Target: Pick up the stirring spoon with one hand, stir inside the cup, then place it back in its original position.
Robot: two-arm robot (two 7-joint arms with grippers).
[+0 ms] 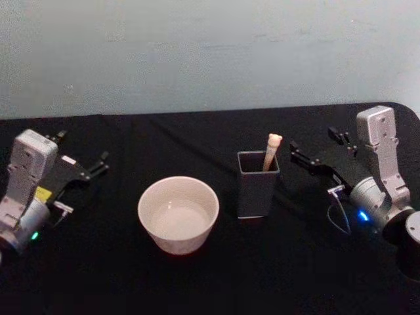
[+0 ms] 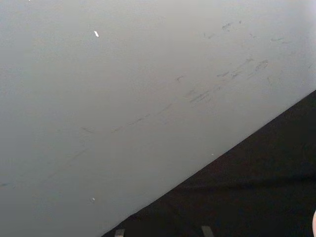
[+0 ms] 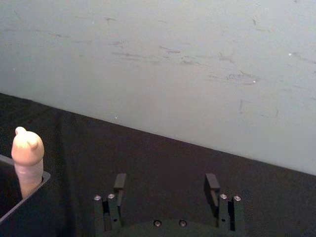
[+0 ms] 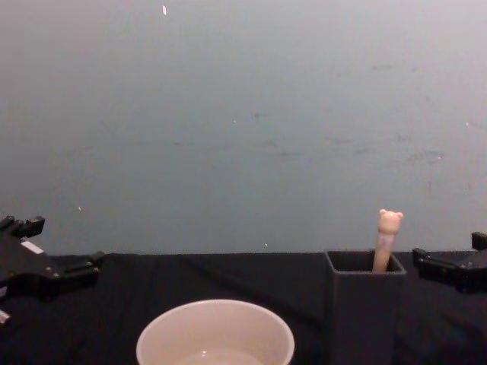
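Observation:
The stirring spoon stands in the dark grey square holder, its beige bear-head handle leaning out of the top; its bowl is hidden inside. The wide cream cup sits on the table left of the holder. My right gripper hovers open just right of the holder, level with the handle. In the right wrist view the gripper has the bear head off to one side. My left gripper rests open at the far left, well away from the cup.
A black cloth covers the table, with a pale grey wall close behind its far edge. The cup and holder stand close together. The table's right rear corner lies beside the right arm.

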